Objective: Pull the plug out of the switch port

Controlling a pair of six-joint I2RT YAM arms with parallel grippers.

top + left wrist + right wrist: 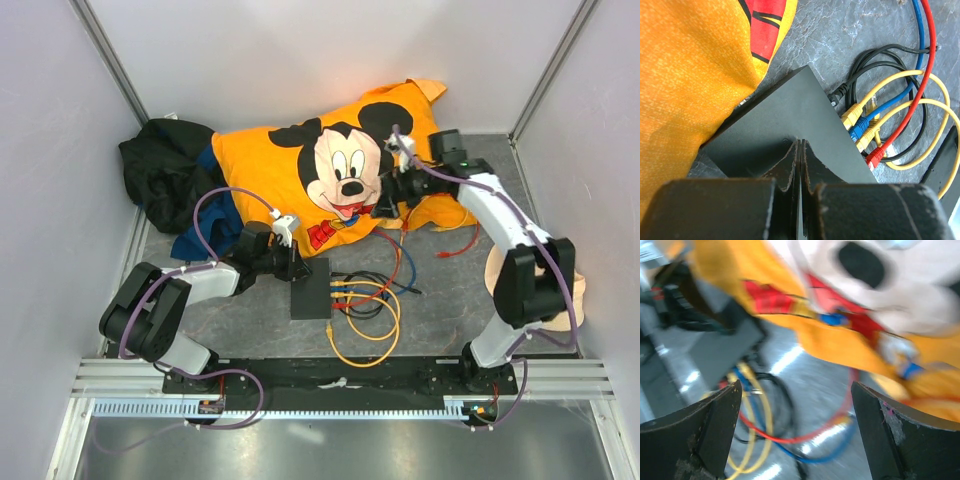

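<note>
Top external view: an orange printed cloth (330, 170) lies just beyond the left gripper (800, 146), against the far end of the switch (311, 288). A black cloth heap (160, 170) sits farther left. The switch lies flat under the shut left jaws, long axis near-to-far, ports facing right with yellow, blue and red plugs (860, 125) seated. The left arm reaches low. The right gripper (796, 388) hovers over the cloth edge, jaws wide apart and empty.

Motion blur across the right wrist view; switch (790, 117) corner under orange shirt (685, 75).
</note>
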